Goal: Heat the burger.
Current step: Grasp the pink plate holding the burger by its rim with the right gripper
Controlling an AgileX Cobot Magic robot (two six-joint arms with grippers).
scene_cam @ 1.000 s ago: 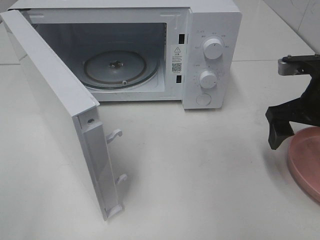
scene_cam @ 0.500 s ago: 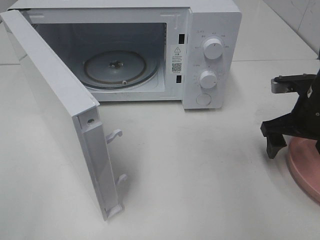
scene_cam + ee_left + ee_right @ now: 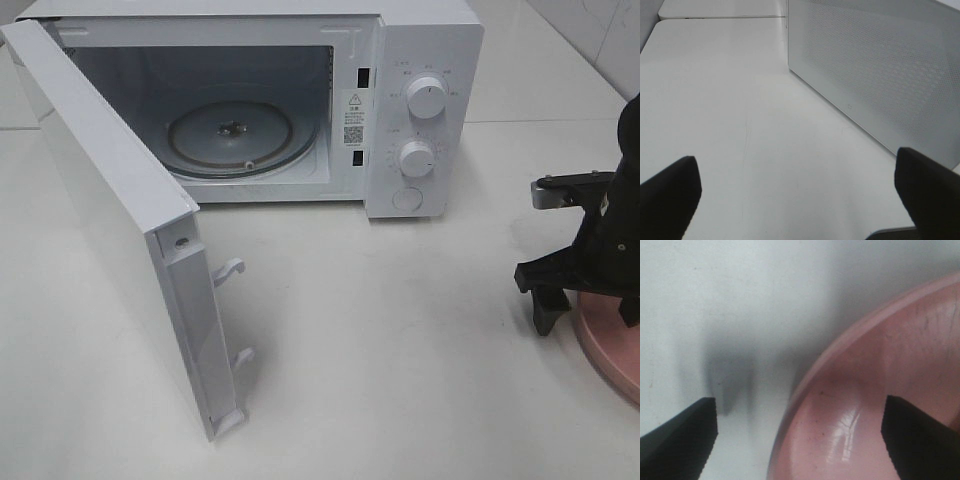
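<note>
Right black two-finger gripper (image 3: 799,412) stands wide open astride the rim of the flat round pink plate (image 3: 840,347) — one finger outside over the white tabletop (image 3: 740,290), the other above the plate's glossy floor. The burger shows in no view, so its place relative to the gripper cannot be told. Left gripper (image 3: 797,192) is also wide, holding nothing, beside the white perforated microwave door (image 3: 880,75).

At the right edge of the frame the right gripper (image 3: 588,305) has dropped from higher up and edged slightly left. It now sits low over the counter (image 3: 400,350), straddling the left rim of the pink plate (image 3: 612,355) and hiding more of the plate than before.
</note>
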